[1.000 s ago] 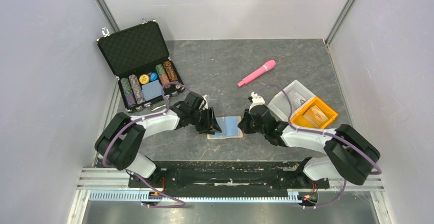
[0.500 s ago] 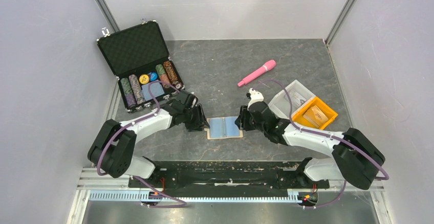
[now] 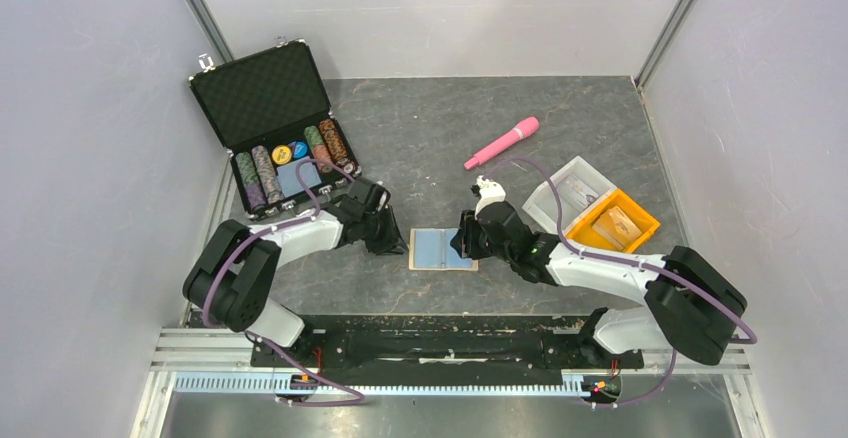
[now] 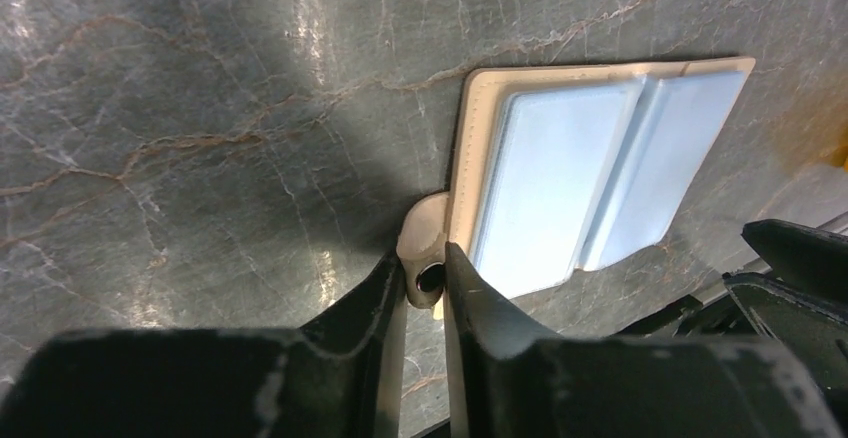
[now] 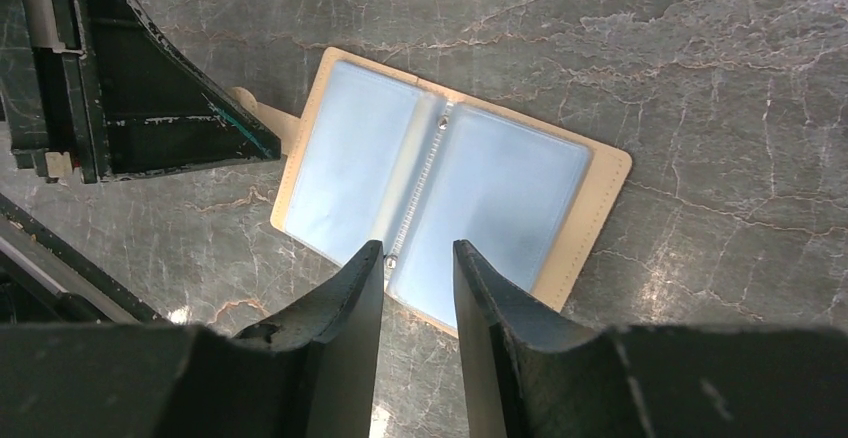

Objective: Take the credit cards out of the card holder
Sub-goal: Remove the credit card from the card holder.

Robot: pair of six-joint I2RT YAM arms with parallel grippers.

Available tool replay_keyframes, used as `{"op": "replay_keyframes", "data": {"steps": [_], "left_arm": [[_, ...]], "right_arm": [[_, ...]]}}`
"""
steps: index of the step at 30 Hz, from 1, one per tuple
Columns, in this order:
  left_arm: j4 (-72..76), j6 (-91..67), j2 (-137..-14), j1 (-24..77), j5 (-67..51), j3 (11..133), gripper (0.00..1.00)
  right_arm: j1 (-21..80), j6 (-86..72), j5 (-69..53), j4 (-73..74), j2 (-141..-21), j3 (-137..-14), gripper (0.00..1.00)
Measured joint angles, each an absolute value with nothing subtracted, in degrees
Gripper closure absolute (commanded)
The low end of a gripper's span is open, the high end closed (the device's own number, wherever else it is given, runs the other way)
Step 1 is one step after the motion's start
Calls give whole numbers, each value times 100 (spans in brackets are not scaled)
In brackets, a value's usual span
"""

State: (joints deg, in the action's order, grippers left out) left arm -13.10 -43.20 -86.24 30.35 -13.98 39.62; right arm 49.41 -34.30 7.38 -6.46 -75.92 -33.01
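Note:
The card holder (image 3: 443, 249) lies spread flat on the table with its pale blue lining up, also clear in the left wrist view (image 4: 560, 173) and the right wrist view (image 5: 450, 183). No card shows in its pockets. My left gripper (image 3: 393, 242) (image 4: 425, 266) is at its left edge, shut on the tan snap tab (image 4: 425, 233). My right gripper (image 3: 463, 242) (image 5: 418, 258) is open over the holder's near edge by the spine, holding nothing. A gold-tan credit card (image 3: 617, 226) lies in the orange tray (image 3: 640, 220).
An open black poker-chip case (image 3: 283, 143) stands at the back left, close behind the left arm. A pink wand-like object (image 3: 502, 143) lies at the back centre. A clear tray (image 3: 565, 190) adjoins the orange one, beside the right arm.
My left gripper has slid off the holder's left page to its edge and closed on the snap tab. The right gripper has opened and edged toward the spine.

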Motion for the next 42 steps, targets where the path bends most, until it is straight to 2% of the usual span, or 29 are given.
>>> {"op": "replay_keyframes", "data": {"steps": [3,6,15,20,31,35,37,42], "left_arm": [[-1208,-4318,-8628,3035,-1409,3894,92],[-1131,-4318,-8628,3035,-1468,3848,97],[-926,-4329,-8281,3240,-1697,3503,98],[-878,-4386,-7959,3319,-1815,3393,98],[-801,-4438,-7800,3319,-1964,3389,98],[-799,-4442,-7793,3319,-1966,3385,98],[-797,-4445,-7791,3319,-1964,3378,98],[-794,-4456,-7782,3319,-1966,3371,98]], "right_arm": [[4960,-3454,740,-668,-7592,-3301,58],[5006,-3470,742,-685,-7592,-3301,52],[5297,-3540,886,-668,-7896,-3498,36],[5579,-3555,1079,-491,-8276,-3811,30],[5892,-3527,1328,-180,-8962,-4462,31],[5937,-3503,1372,-80,-9190,-4565,33],[5955,-3492,1404,-45,-9255,-4587,37],[5970,-3483,1522,51,-9273,-4609,52]]}}
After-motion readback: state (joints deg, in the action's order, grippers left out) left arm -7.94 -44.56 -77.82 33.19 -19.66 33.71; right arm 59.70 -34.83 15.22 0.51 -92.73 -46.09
